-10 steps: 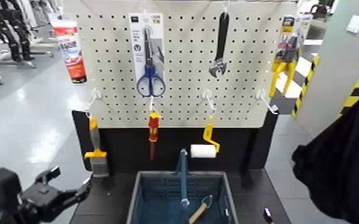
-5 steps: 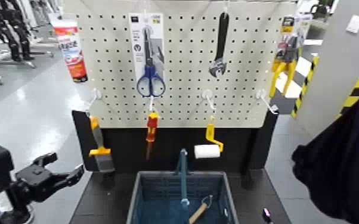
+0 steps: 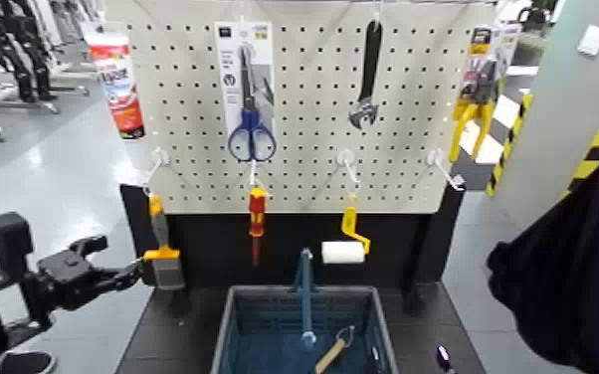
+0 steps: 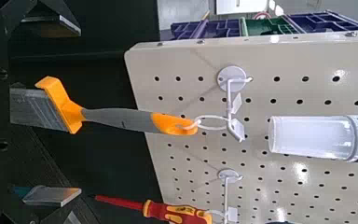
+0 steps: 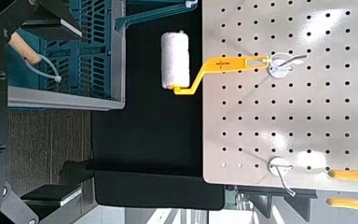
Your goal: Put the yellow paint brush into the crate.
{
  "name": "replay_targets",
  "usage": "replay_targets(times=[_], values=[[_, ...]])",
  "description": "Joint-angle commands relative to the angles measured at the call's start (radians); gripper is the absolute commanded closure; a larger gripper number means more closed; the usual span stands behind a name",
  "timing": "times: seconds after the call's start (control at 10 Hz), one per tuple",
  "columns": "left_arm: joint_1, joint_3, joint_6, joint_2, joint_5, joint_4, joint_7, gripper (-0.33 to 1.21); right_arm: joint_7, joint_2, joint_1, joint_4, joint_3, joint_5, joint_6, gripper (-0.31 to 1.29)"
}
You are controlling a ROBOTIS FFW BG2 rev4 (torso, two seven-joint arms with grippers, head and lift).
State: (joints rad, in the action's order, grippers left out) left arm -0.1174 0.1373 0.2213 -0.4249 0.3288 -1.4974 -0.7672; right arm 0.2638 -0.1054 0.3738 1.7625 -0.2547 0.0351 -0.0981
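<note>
The yellow paint brush hangs from a hook at the pegboard's lower left, long axis upright, bristles pointing down, handle loop on the hook. It looks light and stiff in the handle, soft at the bristles, so the handle or the band makes the best grip. The left gripper reaches in beside the band, jaws spread, not yet touching. The crate sits below, to the right. The right gripper's jaws are spread.
</note>
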Motion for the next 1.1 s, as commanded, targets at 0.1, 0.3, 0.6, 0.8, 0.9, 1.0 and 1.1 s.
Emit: replay_targets(times=[0.1,0.3,0.6,0.8,0.9,1.0,1.1], values=[[-0.074,-0.053,0.003,-0.038,0.026,0.074,-0.027,0.10,0.000,-0.002,-0.003,0.000,-0.003,0.000,0.000,0.14],[-0.130,-0.119,0.000,-0.051,0.039,0.128,-0.043,0.11,0.000,-0.002,-0.004,-0.003,-0.005,0.003,-0.006,0.14],[-0.203,-0.199,-0.011,-0.071,0.061,0.190,-0.066,0.12,-0.001,-0.002,-0.006,-0.006,-0.006,0.005,-0.008,0.14],[-0.232,-0.228,-0.016,-0.081,0.076,0.213,-0.069,0.12,-0.001,-0.002,-0.007,-0.008,-0.006,0.006,-0.008,0.14],[-0.242,-0.235,-0.017,-0.083,0.078,0.220,-0.073,0.13,-0.001,-0.002,-0.007,-0.008,-0.006,0.008,-0.008,0.14],[-0.245,-0.235,-0.017,-0.083,0.082,0.224,-0.075,0.15,-0.001,-0.002,-0.007,-0.008,-0.006,0.008,-0.008,0.14],[-0.245,-0.237,-0.019,-0.083,0.084,0.229,-0.075,0.19,-0.001,-0.002,-0.007,-0.008,-0.006,0.008,-0.006,0.14]])
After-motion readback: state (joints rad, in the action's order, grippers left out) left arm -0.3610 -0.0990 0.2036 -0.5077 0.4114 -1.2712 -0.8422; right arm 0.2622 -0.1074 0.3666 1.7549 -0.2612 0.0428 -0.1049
